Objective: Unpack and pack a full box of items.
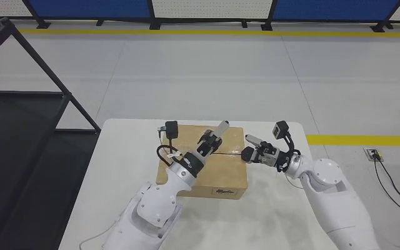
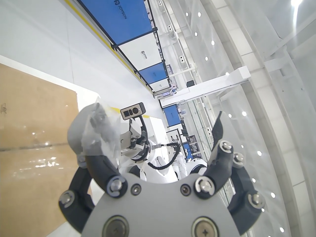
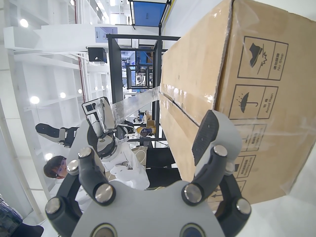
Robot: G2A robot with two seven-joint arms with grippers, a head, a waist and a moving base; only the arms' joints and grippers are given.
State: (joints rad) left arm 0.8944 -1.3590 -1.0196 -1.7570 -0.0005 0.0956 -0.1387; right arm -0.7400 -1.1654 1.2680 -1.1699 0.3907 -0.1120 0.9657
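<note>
Closed cardboard box (image 1: 206, 164) at middle of table (image 1: 119, 175), close to far edge. Top flaps shut along centre seam (image 3: 176, 106), contents hidden. Left tool (image 1: 214, 131) above box top, over seam, fingers apart, gripping nothing. Crumpled clear tape (image 3: 138, 102) stuck round one finger (image 2: 79, 129), with a strip stretched taut from seam up to that finger. More glossy tape across box top and down over its side edges. Right tool (image 1: 248, 147) just beside box's right side wall, near top-edge height, fingers apart, empty. Contact with box: cannot tell. Handling symbols (image 3: 261, 60) printed on that side wall.
</note>
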